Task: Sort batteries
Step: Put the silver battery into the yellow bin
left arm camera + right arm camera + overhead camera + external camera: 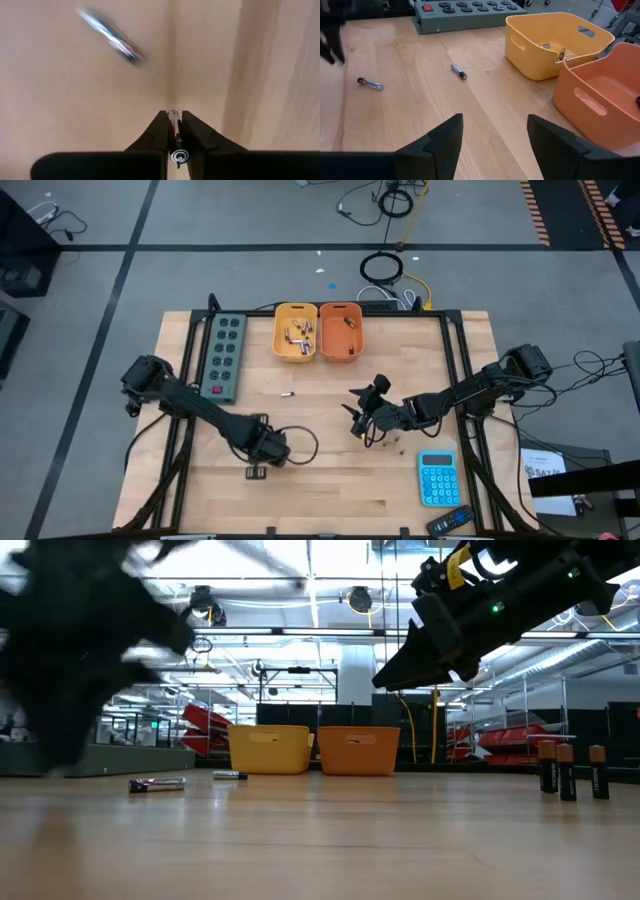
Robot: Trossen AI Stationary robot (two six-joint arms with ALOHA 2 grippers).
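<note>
The left hand [173,131] sits low over the worktop [330,490], fingers pinched onto a slim battery [172,120], mostly hidden between them. A blurred loose battery [111,36] lies just beyond. The right hand [492,145] hovers with fingers spread wide, holding nothing. Farther off lie two batteries [459,71] on bare wood, then the yellow bin [555,42] with more inside, and the orange bin [602,95], cut off.

Bright even overhead lighting, soft shadows, blurred left arm [80,640] in low view, smeared battery [111,36]
</note>
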